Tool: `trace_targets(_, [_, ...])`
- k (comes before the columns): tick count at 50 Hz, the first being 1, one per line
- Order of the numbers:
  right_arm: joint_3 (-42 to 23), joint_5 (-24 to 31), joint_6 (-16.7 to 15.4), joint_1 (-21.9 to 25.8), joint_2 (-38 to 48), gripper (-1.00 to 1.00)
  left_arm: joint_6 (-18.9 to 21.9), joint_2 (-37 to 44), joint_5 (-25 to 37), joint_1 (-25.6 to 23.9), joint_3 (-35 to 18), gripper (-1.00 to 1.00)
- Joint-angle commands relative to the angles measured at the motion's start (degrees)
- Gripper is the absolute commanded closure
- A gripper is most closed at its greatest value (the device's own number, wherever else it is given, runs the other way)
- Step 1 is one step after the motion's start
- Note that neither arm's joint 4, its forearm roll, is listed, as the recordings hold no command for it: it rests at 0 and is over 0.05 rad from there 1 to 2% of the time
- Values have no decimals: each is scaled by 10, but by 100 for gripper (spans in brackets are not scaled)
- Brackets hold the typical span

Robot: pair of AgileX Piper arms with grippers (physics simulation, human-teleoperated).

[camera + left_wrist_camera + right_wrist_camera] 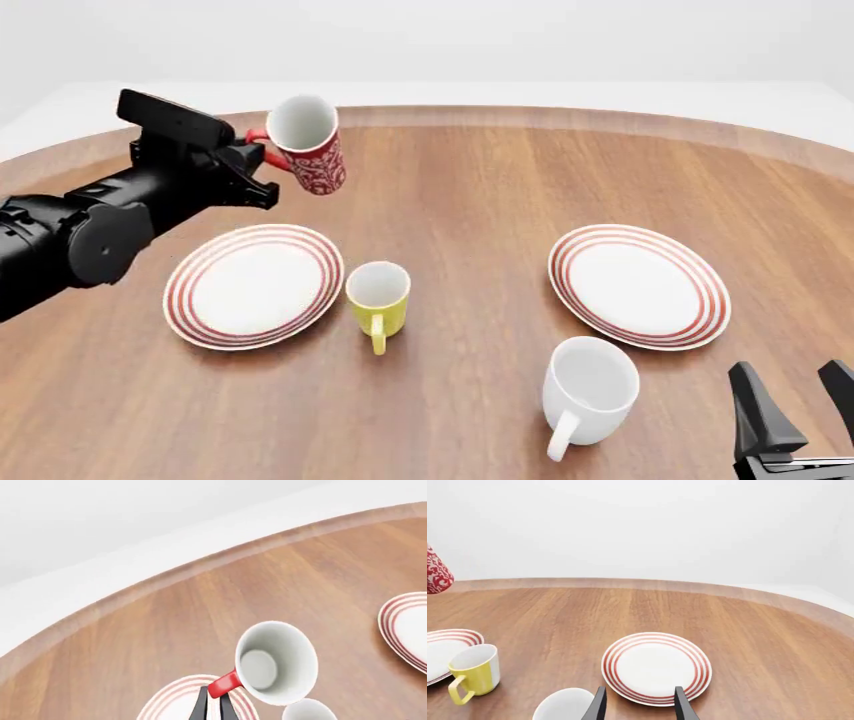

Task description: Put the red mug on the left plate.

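The red mug [310, 148] with its white swirl pattern hangs tilted in the air, its white inside facing the front camera. My left gripper [262, 153] is shut on its red loop handle. It holds the mug above the table, just beyond the far edge of the left plate [176, 292]. In the left wrist view the handle [224, 683] sits between my fingers [202, 705], the mug's mouth [277, 662] faces the camera, and the left plate's ringed rim [167, 695] lies below. My right gripper [801, 405] is open and empty, low at the near right.
A yellow mug [378, 297] stands just right of the left plate. A larger white mug [590, 392] stands near the front, left of my right gripper. The second ringed plate [703, 300] lies at the right. The table's curved far edge [561, 112] runs behind.
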Motion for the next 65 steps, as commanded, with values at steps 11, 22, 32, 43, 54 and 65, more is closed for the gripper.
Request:
trace_targets(11, [0, 0, 0, 0, 0, -100, -13, -19, 12, 58, 54, 100])
trace_targets(22, [0, 0, 0, 0, 0, -100, -38, 11, -6, 71, 78, 100])
trace_targets(32, [0, 0, 0, 0, 0, -100, -34, 35, -41, 82, 116, 100])
trace_targets(43, [0, 0, 0, 0, 0, -100, -42, 35, -67, 104, 159, 100])
trace_targets(54, [0, 0, 0, 0, 0, -100, -42, 22, -69, 115, 179, 100])
trace_targets(65, [0, 0, 0, 0, 0, -100, -41, 33, -72, 131, 174, 100])
